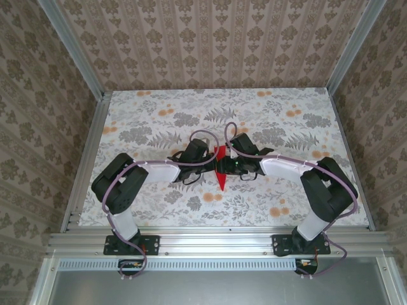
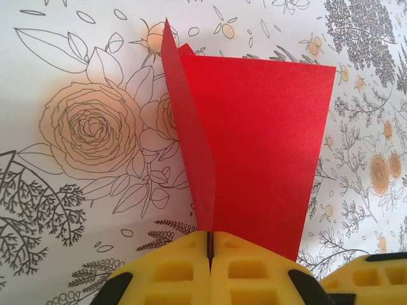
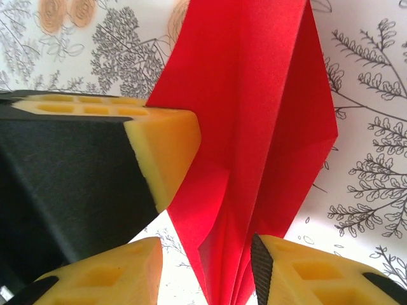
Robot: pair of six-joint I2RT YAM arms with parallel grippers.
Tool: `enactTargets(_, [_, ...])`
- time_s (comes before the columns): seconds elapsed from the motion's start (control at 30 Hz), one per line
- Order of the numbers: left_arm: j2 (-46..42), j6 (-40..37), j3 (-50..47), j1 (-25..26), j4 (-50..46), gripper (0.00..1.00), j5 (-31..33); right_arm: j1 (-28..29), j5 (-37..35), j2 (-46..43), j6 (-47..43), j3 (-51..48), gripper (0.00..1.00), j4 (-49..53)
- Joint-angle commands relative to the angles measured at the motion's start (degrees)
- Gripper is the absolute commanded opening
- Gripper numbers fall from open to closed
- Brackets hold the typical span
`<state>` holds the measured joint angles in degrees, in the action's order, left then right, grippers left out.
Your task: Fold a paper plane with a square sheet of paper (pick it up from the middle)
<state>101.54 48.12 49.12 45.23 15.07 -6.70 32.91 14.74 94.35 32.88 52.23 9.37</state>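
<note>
The red paper [image 1: 220, 178] is folded into a slim pointed dart shape and is held above the middle of the table, its tip toward the near edge. My left gripper [image 2: 210, 244] is shut on its centre crease, with one flap [image 2: 191, 127] standing upright and a wide flap [image 2: 267, 140] spreading right. In the top view the left gripper [image 1: 202, 156] and right gripper [image 1: 229, 165] meet at the paper. The right gripper [image 3: 206, 270] is open, its fingers either side of the folded layers [image 3: 254, 127]. The left finger stands clear of the paper and the right fingertip [image 3: 299, 273] lies against it.
The floral tablecloth [image 1: 159, 121] covers the table, with patterned walls behind and at both sides. An aluminium rail [image 1: 216, 240] runs along the near edge by the arm bases. The left gripper's yellow and black finger [image 3: 95, 159] crowds the right wrist view.
</note>
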Motion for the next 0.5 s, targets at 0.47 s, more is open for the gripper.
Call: enactTargets(0.47, [1.38,0.66,-1.11,-1.02,1.48,0.05,-0.9,0.4,0.32,4.15,-4.09,2.88,0.43,2.82])
